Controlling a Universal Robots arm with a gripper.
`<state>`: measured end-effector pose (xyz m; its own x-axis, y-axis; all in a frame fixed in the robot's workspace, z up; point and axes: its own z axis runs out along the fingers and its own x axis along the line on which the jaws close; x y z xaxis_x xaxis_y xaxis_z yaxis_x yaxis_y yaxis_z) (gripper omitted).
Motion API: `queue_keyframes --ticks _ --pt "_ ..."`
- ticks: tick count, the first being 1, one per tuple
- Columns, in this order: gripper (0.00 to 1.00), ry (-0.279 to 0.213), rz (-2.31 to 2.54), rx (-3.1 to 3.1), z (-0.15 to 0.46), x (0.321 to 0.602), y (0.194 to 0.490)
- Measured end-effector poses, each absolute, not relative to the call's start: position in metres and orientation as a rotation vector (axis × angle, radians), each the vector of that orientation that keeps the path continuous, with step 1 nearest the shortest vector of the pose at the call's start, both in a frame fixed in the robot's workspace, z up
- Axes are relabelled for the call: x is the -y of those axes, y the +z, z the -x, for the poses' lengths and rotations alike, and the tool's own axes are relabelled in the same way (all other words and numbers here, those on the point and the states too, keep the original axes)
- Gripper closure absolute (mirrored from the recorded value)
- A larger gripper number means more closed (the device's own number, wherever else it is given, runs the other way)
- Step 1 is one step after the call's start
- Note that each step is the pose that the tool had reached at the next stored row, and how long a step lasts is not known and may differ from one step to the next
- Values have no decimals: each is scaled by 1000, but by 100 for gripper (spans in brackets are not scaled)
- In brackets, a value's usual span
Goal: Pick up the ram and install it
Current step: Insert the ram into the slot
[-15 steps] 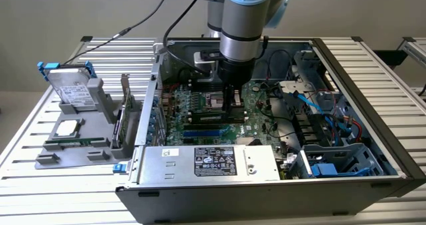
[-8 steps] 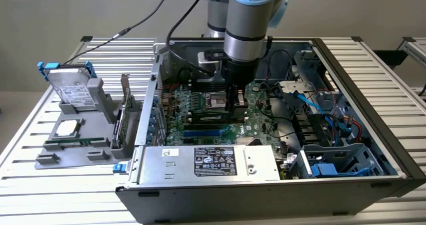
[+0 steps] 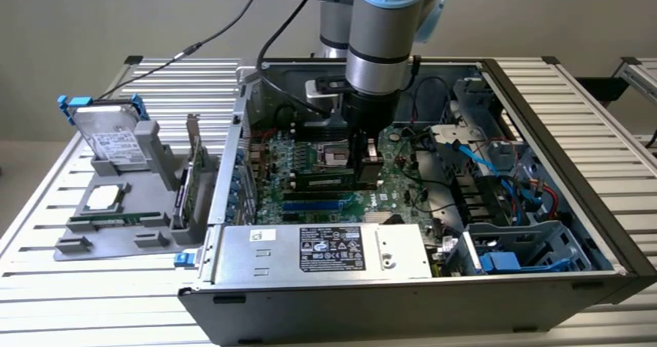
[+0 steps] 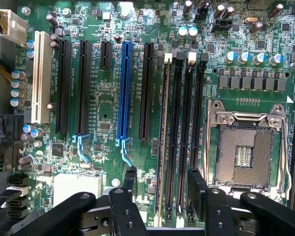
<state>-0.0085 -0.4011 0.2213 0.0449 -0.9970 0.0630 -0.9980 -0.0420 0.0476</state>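
Now fingers spread, empty, above ram seated upright on motherboard.

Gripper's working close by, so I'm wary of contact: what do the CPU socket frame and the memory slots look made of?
CPU socket frame: bare metal, silver with bright glints along its bars. Memory slots: likely moulded plastic, black and dull, no shine.

Partly out of sight
The arm runs off the top edge, masking motherboard behind it; the wrist view's edge crops the pincer; the power supply label is unreadable.
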Motion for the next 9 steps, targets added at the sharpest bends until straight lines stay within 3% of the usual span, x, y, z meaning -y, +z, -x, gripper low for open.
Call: queue_keyframes --ticks 7,9 --pt "46 19 -2213 2119 8 401 221" --pt "55 19 -2213 2119 8 401 221"
